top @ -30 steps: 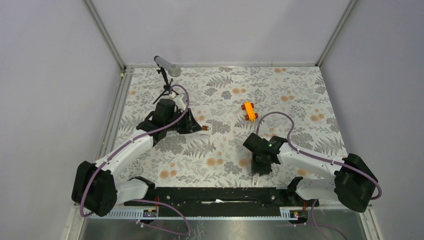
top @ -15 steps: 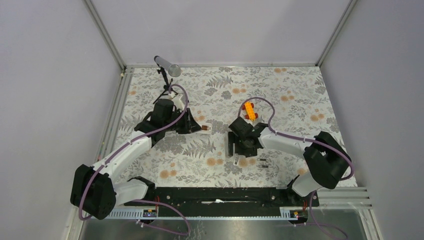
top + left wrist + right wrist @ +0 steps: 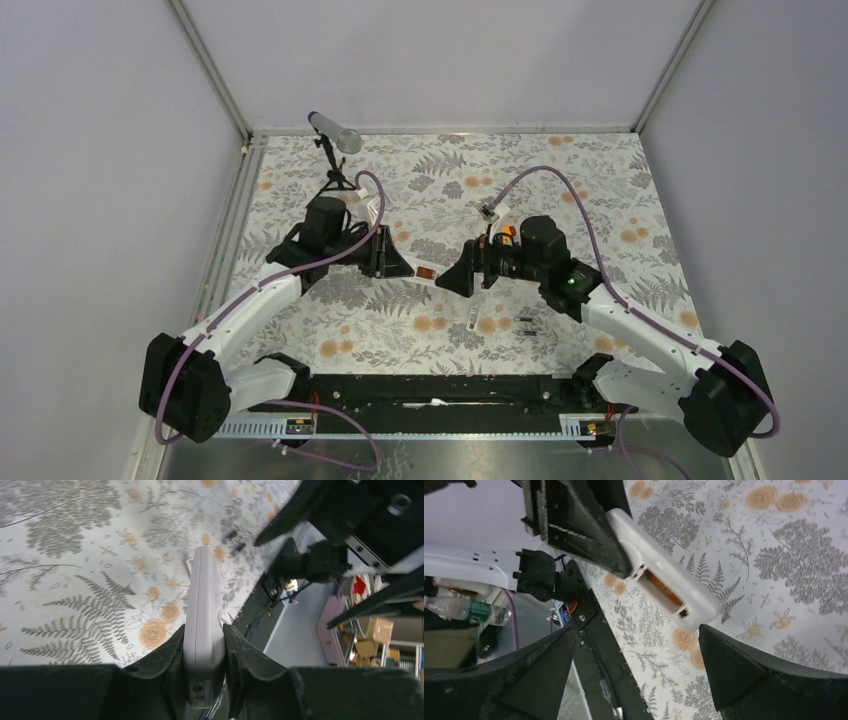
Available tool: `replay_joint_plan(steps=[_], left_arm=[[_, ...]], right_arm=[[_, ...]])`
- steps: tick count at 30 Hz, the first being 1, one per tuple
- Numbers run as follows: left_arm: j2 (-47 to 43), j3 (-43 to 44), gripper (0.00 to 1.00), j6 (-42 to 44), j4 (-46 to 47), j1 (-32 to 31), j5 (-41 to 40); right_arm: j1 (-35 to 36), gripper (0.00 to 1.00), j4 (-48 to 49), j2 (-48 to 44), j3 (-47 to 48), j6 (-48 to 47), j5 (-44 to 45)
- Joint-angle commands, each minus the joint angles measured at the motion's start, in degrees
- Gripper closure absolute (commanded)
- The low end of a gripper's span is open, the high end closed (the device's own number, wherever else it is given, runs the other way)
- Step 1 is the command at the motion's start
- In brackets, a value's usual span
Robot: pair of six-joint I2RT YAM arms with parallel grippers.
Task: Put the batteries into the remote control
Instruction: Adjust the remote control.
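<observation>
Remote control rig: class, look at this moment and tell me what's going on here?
The left gripper is shut on one end of the remote control, whose battery bay is open. The right gripper, jaws wide and empty, faces the remote's free end. The batteries lie on the table, close to a small white cover piece, not yet loaded.

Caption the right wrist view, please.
Left gripper holds the remote control, battery bay open, before the open right gripper.
</observation>
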Motion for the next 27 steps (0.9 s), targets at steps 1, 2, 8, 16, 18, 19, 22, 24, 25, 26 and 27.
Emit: replay_joint_plan(steps=[1, 2, 8, 16, 18, 19, 22, 24, 25, 26, 27], left_arm=[[-3.8, 4.1, 1.00, 7.3, 0.2, -0.5, 11.5], [-4.3, 4.7, 1.00, 9.0, -1.6, -0.5, 12.7], [-5.0, 7.0, 1.00, 16.0, -8.9, -1.1, 19.5], [-5.2, 9.1, 1.00, 17.5, -10.9, -1.8, 21.4], [-5.2, 9.6, 1.00, 17.4, -10.9, -1.9, 21.4], [-5.3, 9.8, 1.00, 17.3, -10.9, -1.9, 21.3], [-6.0, 10.3, 1.00, 17.3, -10.9, -2.1, 21.2], [-6.4, 10.4, 1.00, 17.2, -10.9, -2.2, 20.7], [-6.5, 10.5, 1.00, 17.1, -10.9, -2.2, 20.2], [-6.7, 10.5, 1.00, 17.1, -10.9, -2.2, 19.8], [-6.9, 10.4, 0.99, 17.2, -10.9, -2.2, 19.6]], right_arm=[[0.1, 0.00, 5.4, 6.2, 3.3, -8.4, -5.9], [0.0, 0.00, 2.7, 8.1, 5.4, -11.2, -4.5], [0.0, 0.02, 8.3, 10.9, 7.4, -13.8, -27.7], [0.3, 0.25, 16.2, 15.3, 8.8, -5.0, -44.3], [0.9, 0.30, 13.0, 16.4, 10.1, -6.1, -44.2], [1.4, 0.30, 11.1, 16.8, 10.6, -7.1, -43.6], [2.9, 0.32, 5.4, 17.2, 12.1, -11.9, -40.7], [3.3, 0.43, 4.9, 17.7, 12.8, -11.9, -40.6], [3.3, 0.50, 5.8, 17.9, 13.0, -11.0, -40.8], [3.2, 0.57, 7.2, 18.1, 12.9, -9.7, -41.0], [3.4, 0.64, 8.9, 18.2, 12.8, -8.2, -41.0]])
